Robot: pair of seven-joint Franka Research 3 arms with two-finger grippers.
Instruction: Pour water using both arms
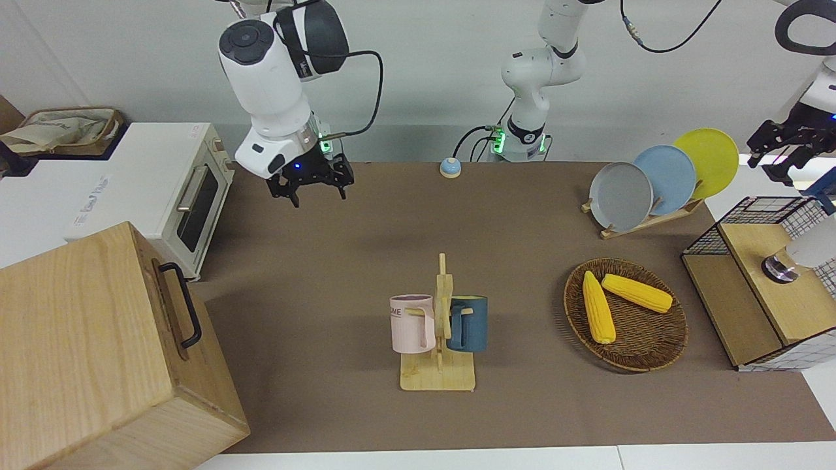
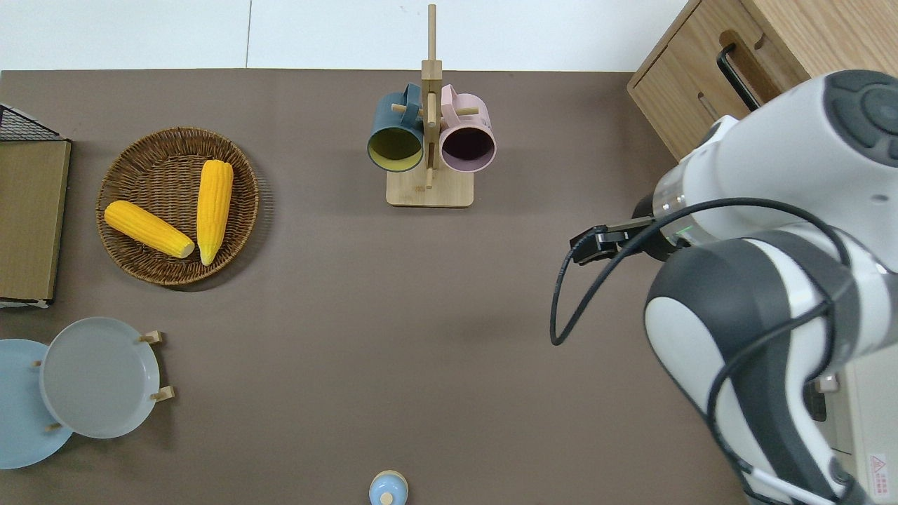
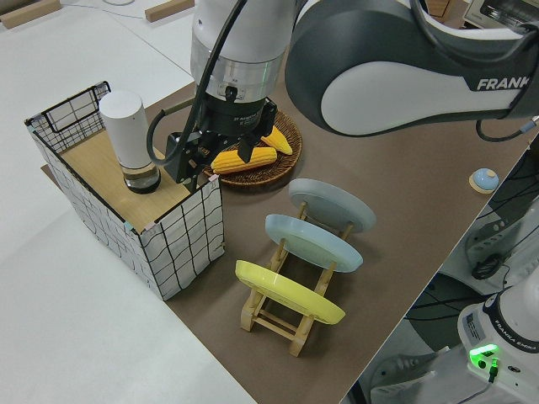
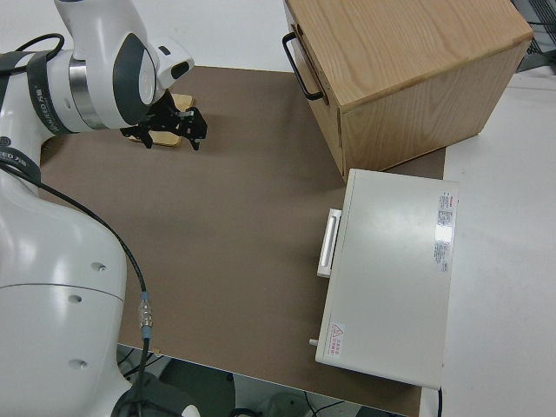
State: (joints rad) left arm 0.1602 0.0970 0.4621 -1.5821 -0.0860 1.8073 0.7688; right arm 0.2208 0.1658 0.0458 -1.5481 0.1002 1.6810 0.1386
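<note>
Two white robot arms at a counter (image 1: 366, 274) covered by a brown mat. The right claw (image 1: 312, 185) hangs in the air with its fingers spread wide and nothing between them; in the overhead view it is over bare mat at about 4 o'clock from the mug rack (image 2: 429, 126). The left claw (image 3: 221, 150) hangs over the wire-sided box (image 3: 168, 231) at the left arm's end of the counter, just beside a white bottle (image 3: 129, 141) that stands upright on the box's wooden top; its fingers are apart and hold nothing. The mug rack carries a blue mug (image 1: 467, 323) and a pink mug (image 1: 412, 324), one on each side of its post. A wicker basket (image 1: 643, 339) with two corn cobs (image 1: 599, 307) lies between the rack and the box. A plate rack (image 3: 290, 316) holds a grey, a blue and a yellow plate. A wooden cabinet (image 1: 91, 346) and a white oven (image 1: 171, 189) stand at the right arm's end.
</note>
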